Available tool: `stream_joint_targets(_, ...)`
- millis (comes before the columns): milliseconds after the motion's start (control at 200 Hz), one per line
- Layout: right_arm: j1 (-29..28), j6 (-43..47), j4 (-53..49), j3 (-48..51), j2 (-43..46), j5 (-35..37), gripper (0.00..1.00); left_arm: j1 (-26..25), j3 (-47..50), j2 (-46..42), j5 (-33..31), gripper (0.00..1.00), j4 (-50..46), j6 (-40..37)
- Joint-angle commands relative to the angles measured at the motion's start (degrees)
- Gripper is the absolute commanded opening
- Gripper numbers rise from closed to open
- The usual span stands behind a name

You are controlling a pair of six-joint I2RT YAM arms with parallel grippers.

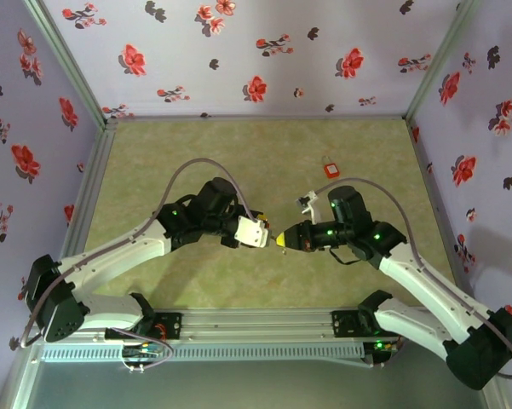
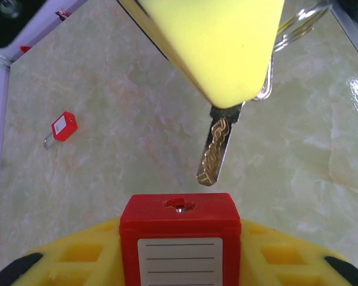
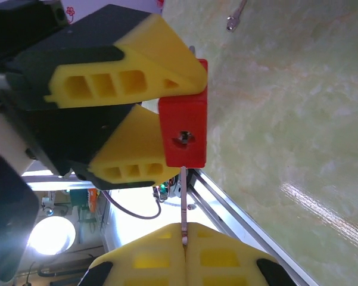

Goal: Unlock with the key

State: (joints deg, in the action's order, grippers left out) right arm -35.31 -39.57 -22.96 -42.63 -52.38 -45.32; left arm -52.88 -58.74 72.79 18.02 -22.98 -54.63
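Right gripper and key at the padlock's keyhole.

Right gripper's yellow fingers are pressed together on the key's head, with the notched blade projecting from between them and a metal ring hanging at the head. The blade's tip stands just short of the keyhole, close but not inside it. That keyhole sits in the end face of a red padlock, which carries a white lined label and is clamped between the yellow fingers of the left gripper. Both grippers meet nose to nose above the middle of the green table. A second red padlock lies flat on the table, well apart, toward the far side.
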Motion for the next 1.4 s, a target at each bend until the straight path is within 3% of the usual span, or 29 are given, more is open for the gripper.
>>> stream_joint_targets(0,-0.4,-0.2,-0.3,-0.2,0.7,-1.5,0.00,0.3,0.9,-0.1,0.0,0.08,1.0,-1.0)
stream_joint_targets(1395,-1.2,-1.6,5.2,1.8,-2.8,0.0,0.00,-0.3,1.8,-1.3,0.7,0.08,0.8,0.0)
